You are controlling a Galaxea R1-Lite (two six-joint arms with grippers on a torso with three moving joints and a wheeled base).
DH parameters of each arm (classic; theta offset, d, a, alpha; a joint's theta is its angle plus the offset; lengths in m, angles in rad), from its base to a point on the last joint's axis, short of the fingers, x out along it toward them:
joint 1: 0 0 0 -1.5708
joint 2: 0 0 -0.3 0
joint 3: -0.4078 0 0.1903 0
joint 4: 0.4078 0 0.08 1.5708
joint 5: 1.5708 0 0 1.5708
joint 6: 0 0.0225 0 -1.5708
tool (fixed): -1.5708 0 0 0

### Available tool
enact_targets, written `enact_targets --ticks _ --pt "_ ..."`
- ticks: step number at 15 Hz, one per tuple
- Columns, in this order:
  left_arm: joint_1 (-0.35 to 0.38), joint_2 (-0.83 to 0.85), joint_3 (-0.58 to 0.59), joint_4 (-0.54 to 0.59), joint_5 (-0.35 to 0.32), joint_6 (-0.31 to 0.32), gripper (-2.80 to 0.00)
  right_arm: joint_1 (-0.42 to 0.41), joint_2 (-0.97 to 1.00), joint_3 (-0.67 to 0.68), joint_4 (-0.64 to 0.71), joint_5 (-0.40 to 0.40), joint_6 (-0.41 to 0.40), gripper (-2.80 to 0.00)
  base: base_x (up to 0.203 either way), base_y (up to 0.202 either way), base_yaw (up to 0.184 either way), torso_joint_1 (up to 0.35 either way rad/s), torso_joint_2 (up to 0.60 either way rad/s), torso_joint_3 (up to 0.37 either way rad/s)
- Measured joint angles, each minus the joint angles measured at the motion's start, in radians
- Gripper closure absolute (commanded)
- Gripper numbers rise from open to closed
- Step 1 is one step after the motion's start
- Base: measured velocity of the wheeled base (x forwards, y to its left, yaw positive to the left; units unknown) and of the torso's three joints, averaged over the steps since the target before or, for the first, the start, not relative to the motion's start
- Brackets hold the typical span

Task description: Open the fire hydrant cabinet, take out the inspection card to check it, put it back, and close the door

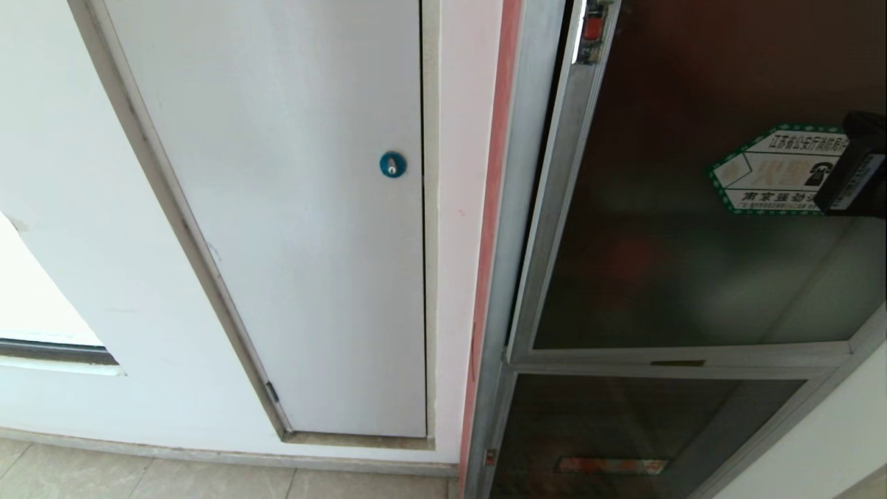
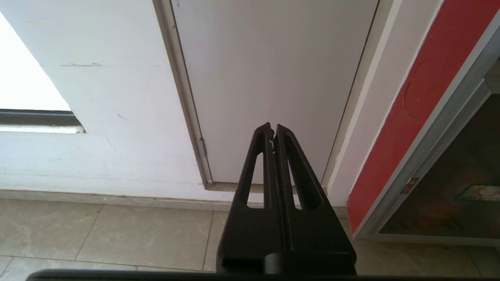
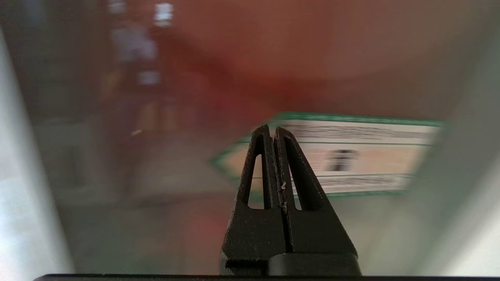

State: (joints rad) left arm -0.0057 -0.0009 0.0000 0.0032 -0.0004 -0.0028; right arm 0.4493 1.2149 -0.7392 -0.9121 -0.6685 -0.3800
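glass door [image 1: 679, 229]: 1 | hexagonal sticker [image 1: 769, 170]: 1 | white door [image 1: 291, 208]: 1 | blue lock [image 1: 392, 164]: 1

This looks like a corridor or service area of a public or office building, not a home. A painted white wall [image 1: 83, 229] runs down to a pale stone-look tiled floor [image 2: 117, 234], with a plain skirting strip where they meet. Set flush in the wall is a plain white access panel door [image 1: 291, 208] with a round blue lock [image 1: 392, 164], the kind that hides a utility shaft. Beside it, past a red strip [image 2: 410, 117], stands the fire hydrant cabinet [image 1: 513, 229], silver-framed, its dark tinted glass door [image 1: 658, 263] bearing a green-edged hexagonal sticker [image 1: 769, 173] with a phone icon, just ahead of the right gripper's fingertips.
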Motion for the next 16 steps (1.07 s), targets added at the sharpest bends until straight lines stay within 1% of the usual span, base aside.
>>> enact_targets --ticks 6,9,11,15,16 --pt "0.000 0.000 0.000 0.000 0.000 0.000 0.00 -0.161 -0.124 0.087 0.000 -0.018 0.001 0.00 0.000 0.000 0.000 0.000 0.00 0.000" --pt "0.000 0.000 0.000 0.000 0.000 0.000 0.00 -0.240 -0.192 0.115 0.001 -0.054 0.001 0.00 0.000 0.000 0.000 0.000 0.00 0.000" --pt "0.000 0.000 0.000 0.000 0.000 0.000 0.00 -0.294 -0.249 0.148 0.001 -0.060 0.001 0.00 0.000 0.000 0.000 0.000 0.00 0.000" --pt "0.000 0.000 0.000 0.000 0.000 0.000 0.00 -0.367 -0.397 0.248 0.007 -0.061 -0.001 0.00 0.000 0.000 0.000 0.000 0.00 0.000" --pt "0.000 0.000 0.000 0.000 0.000 0.000 0.00 -0.388 -0.436 0.271 0.027 -0.060 -0.001 0.00 0.000 0.000 0.000 0.000 0.00 0.000"
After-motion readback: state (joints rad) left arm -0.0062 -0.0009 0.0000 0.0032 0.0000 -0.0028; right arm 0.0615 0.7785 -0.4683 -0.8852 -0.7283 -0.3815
